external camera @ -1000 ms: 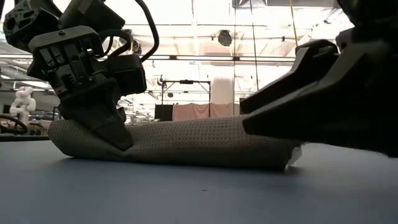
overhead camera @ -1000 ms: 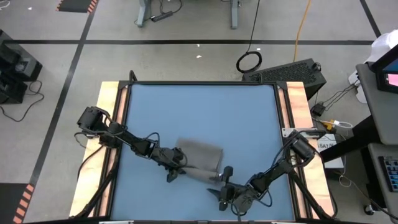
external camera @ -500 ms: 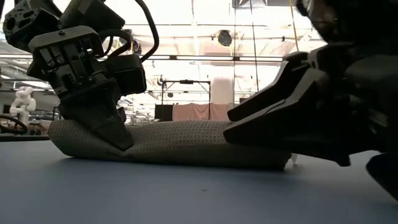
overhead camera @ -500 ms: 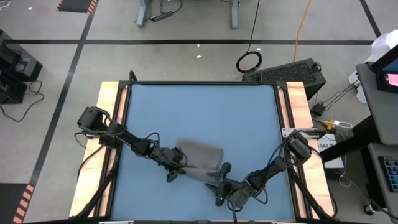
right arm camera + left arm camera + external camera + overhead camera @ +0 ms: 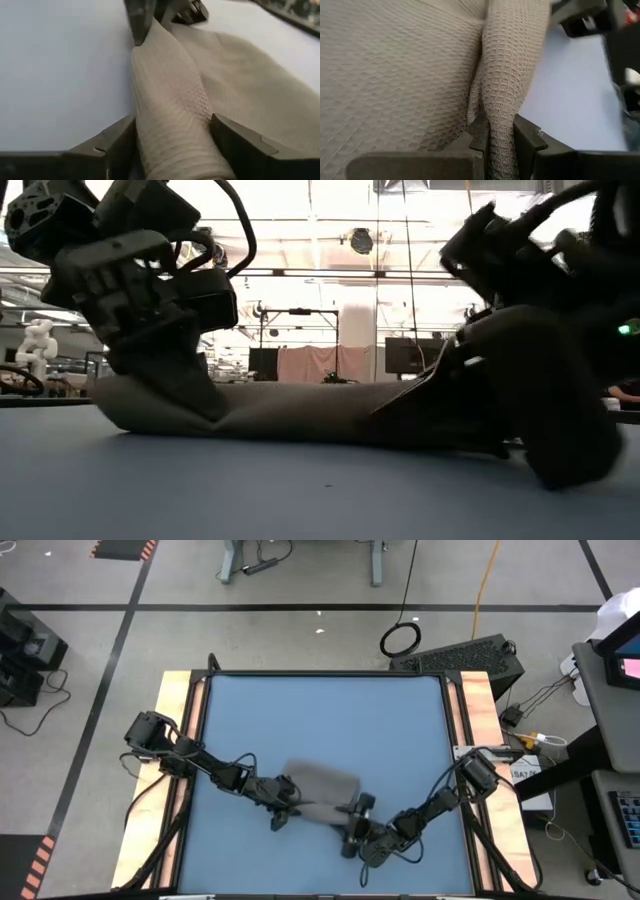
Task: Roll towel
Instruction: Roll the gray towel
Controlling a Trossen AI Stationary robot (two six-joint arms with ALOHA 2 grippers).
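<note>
Two grips on one roll is where the risk lies: the towel (image 5: 322,790) sits near the front middle of the blue worktop (image 5: 320,720), partly rolled, with its rolled edge along the near side and a flat part still spread behind it. If one arm turns or advances faster than the other, the roll will likely skew into a cone or slacken at one end. If either grip slips, that end could spring back open, since the waffle-weave cloth looks soft and loose. Dragging instead of rolling could also slide the whole cloth across the smooth surface.

On the left end, the left gripper (image 5: 281,813) has its fingers (image 5: 525,145) nearly closed, pinching a thin fold of the rolled edge between them; the wrist view shows the cloth squeezed narrow in the gap. At the other end, the right gripper (image 5: 355,823) has its fingers (image 5: 107,142) spread much wider, with the thick roll filling the space between them; they are still closing and do not grip it yet. In the low view both grippers press down at the worktop with the roll (image 5: 300,415) stretched between them.
</note>
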